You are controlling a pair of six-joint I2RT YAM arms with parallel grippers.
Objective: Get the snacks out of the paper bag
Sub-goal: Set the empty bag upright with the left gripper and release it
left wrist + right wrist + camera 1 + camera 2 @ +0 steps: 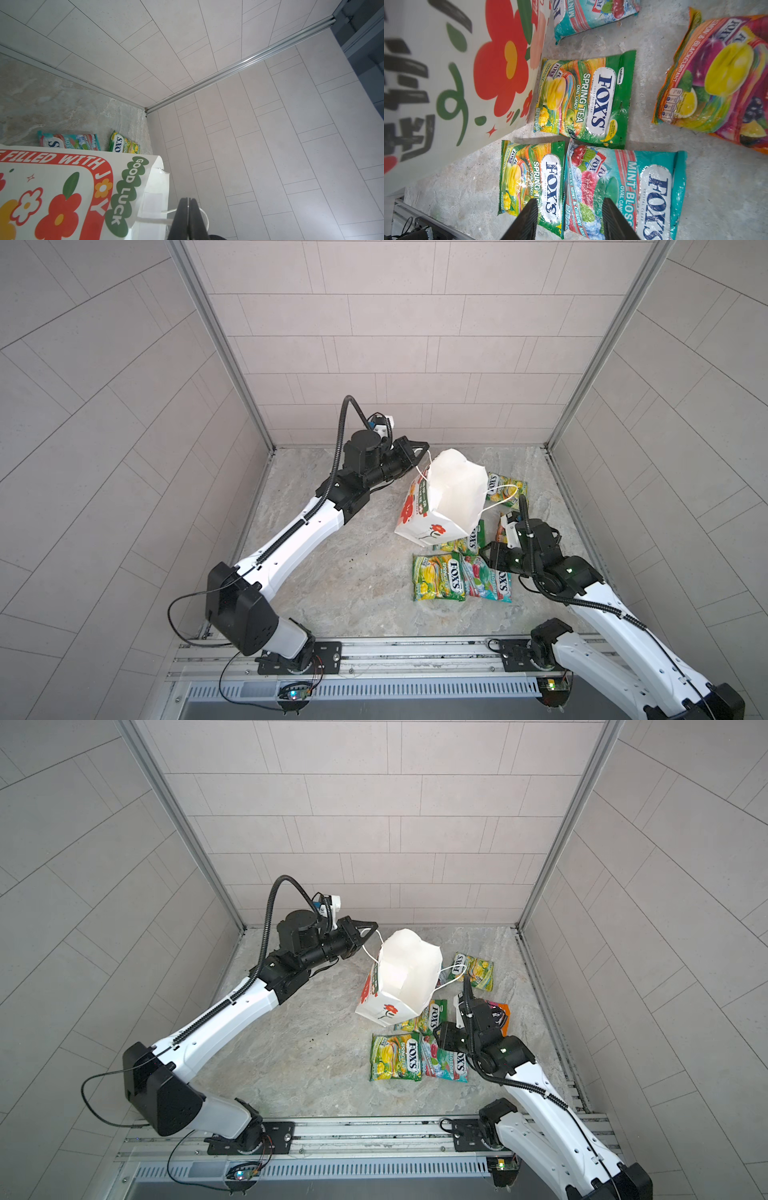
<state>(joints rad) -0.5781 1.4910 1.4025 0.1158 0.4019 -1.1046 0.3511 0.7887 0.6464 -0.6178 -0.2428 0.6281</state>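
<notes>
Closest to me, a yellow-green packet (438, 576) and a teal-red packet (488, 578) lie flat side by side on the surface (332, 572), glossy and printed FOX'S. My right pincer (570, 200) hangs just above that pair, spread partway and empty. I read that as waiting clear of the bag, ready for another pick.

Past it sit a second yellow-green packet (461, 542), partly tucked under the bag's lower edge, and an orange packet (716, 83) beside my right wrist.

The paper bag (449, 493) stands tilted mid-surface, white with red flowers, its lower edge down among the snacks. It leans because my left pincer (188, 200), pressed together on one cord handle (153, 219), holds it up from the far side. The other handle (498, 497) droops loose. I cannot see inside the bag.

Farthest off, one more yellow-green packet (505, 489) lies behind the bag.
</notes>
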